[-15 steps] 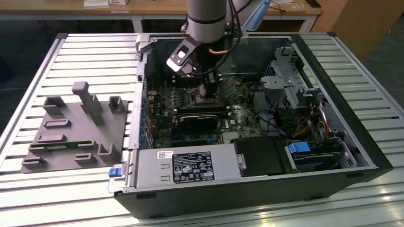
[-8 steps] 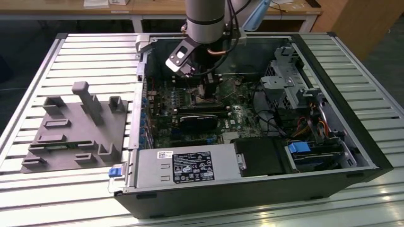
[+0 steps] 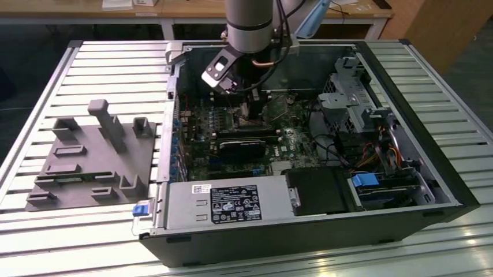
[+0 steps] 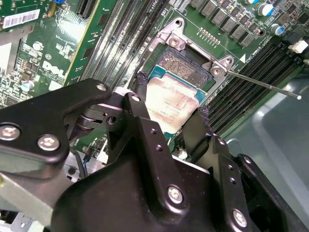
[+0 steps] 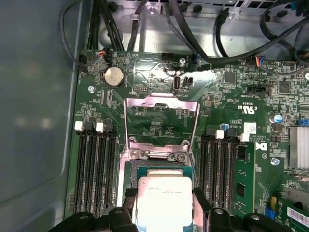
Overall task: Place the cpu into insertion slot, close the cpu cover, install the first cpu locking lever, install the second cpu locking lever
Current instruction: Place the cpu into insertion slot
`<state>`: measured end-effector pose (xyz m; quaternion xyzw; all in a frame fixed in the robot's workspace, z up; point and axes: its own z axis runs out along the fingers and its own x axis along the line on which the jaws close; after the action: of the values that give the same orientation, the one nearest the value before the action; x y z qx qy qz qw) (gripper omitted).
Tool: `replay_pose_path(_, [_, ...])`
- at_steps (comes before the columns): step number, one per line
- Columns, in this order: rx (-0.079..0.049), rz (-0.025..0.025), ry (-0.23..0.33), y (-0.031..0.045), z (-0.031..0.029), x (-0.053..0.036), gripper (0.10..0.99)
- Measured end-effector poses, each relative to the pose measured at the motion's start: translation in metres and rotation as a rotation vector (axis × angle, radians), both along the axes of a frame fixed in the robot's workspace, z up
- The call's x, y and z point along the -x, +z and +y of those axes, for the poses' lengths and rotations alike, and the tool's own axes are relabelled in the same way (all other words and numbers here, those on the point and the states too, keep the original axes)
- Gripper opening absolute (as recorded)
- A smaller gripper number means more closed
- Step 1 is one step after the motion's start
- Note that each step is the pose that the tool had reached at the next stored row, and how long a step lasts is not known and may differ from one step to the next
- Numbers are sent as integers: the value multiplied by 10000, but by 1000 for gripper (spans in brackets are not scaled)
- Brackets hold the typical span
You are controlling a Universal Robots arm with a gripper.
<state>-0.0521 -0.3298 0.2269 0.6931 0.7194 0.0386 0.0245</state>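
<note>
My gripper (image 4: 171, 102) is shut on the cpu (image 4: 169, 108), a flat square chip with a pale metal top, its black fingers (image 4: 140, 87) pressing two opposite edges. The chip hangs tilted just over the insertion slot (image 4: 186, 65), covering most of it; the slot's dark pin field still shows at one end. In the first wrist view the cpu (image 5: 163, 198) sits between the fingertips, with the slot's rim (image 5: 154, 154) just beyond it. The cpu cover (image 5: 161, 101) stands flipped open behind the slot. A thin locking lever (image 4: 270, 88) sticks out free. In the exterior view the gripper (image 3: 245, 112) reaches down into the open case.
Black memory slots (image 5: 94, 169) flank the socket on both sides. A grey power-supply box (image 3: 223, 205) lies along the case's front edge, a drive cage (image 3: 354, 98) at the exterior view's right. A grey fixture block (image 3: 92, 156) sits on the slatted table outside the case.
</note>
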Motion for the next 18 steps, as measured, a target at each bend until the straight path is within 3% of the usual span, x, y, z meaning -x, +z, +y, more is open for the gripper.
replay_pose_path(18, [0,1,-154,-127,6,6,541])
